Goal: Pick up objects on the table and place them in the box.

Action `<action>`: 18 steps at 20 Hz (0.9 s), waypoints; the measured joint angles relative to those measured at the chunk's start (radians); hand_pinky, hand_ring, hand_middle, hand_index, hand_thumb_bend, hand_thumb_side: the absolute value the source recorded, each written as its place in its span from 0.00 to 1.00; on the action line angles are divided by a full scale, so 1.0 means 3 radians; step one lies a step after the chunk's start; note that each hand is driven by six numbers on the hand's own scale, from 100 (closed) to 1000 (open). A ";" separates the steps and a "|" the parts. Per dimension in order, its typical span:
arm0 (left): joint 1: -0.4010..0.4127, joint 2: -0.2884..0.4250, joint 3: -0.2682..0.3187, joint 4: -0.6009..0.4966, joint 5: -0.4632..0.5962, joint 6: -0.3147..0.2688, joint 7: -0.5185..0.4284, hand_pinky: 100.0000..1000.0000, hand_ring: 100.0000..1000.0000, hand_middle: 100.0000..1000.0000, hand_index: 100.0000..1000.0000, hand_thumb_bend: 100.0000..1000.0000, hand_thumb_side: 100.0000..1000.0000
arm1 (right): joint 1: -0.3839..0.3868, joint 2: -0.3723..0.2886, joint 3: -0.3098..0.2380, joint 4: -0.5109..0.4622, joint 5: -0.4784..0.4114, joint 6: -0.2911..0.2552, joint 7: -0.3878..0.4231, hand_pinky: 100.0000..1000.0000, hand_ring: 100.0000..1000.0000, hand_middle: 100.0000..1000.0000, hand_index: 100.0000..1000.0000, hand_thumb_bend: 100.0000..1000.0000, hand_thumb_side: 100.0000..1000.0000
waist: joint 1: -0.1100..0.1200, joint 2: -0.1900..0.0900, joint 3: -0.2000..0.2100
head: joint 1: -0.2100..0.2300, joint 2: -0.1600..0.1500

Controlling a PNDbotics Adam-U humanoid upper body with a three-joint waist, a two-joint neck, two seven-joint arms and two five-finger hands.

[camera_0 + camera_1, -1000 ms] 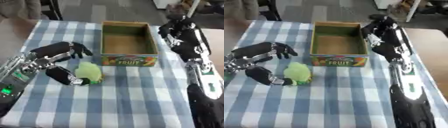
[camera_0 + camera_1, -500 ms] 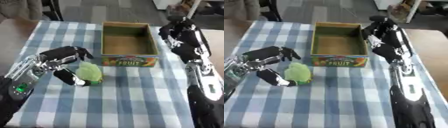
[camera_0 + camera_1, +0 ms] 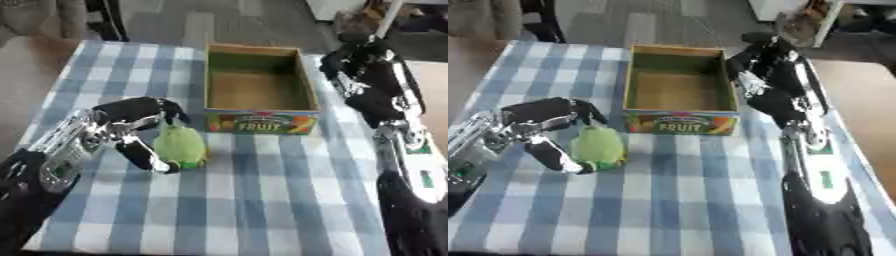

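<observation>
Green, rounded soft object is cupped by the left hand (image 3: 133,120), curled around it just left-near of the open cardboard fruit box (image 3: 259,122); the right hand (image 3: 363,75), fingers curled on nothing, is held beside the box's right wall.

the left hand (image 3: 131,122) now sits closer round the green object (image 3: 180,145) than a second ago: its fingers (image 3: 171,109), earlier spread above and to the left of the object, now curve over the object's top, and the thumb (image 3: 146,157) reaches along its near left side, so the object lies between fingers and thumb.
</observation>
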 measured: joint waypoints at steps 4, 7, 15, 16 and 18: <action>-0.0034 -0.0027 0.0000 0.0039 -0.0023 -0.0021 -0.0023 0.65 0.73 0.78 0.87 0.52 0.25 | 0.0000 0.0012 0.0007 0.0000 0.0000 0.0000 0.0002 0.55 0.55 0.41 0.68 0.27 0.00 | -0.0001 0.0000 -0.0002 | 0.0010 -0.0006; -0.0057 -0.0027 -0.0003 0.0077 -0.0033 -0.0033 -0.0047 0.65 0.74 0.78 0.87 0.54 0.27 | 0.0000 0.0013 0.0016 0.0000 0.0000 0.0003 0.0006 0.55 0.55 0.41 0.68 0.27 0.00 | -0.0001 0.0000 -0.0007 | 0.0014 -0.0013; -0.0153 -0.0026 -0.0089 0.0213 -0.0125 -0.0149 -0.0204 0.65 0.72 0.76 0.85 0.55 0.31 | 0.0000 0.0015 0.0017 0.0000 0.0000 0.0005 0.0012 0.55 0.55 0.41 0.68 0.27 0.00 | 0.0008 0.0000 -0.0031 | 0.0026 -0.0022; -0.0161 -0.0026 -0.0097 0.0227 -0.0134 -0.0163 -0.0219 0.65 0.71 0.74 0.82 0.50 0.31 | 0.0000 0.0015 0.0018 0.0000 0.0000 0.0005 0.0013 0.55 0.55 0.41 0.68 0.27 0.00 | 0.0008 0.0000 -0.0034 | 0.0026 -0.0022; -0.0166 -0.0026 -0.0104 0.0247 -0.0147 -0.0186 -0.0237 0.64 0.69 0.72 0.80 0.44 0.30 | 0.0000 0.0015 0.0018 0.0000 0.0000 0.0005 0.0017 0.55 0.55 0.41 0.68 0.27 0.00 | 0.0010 0.0000 -0.0041 | 0.0026 -0.0022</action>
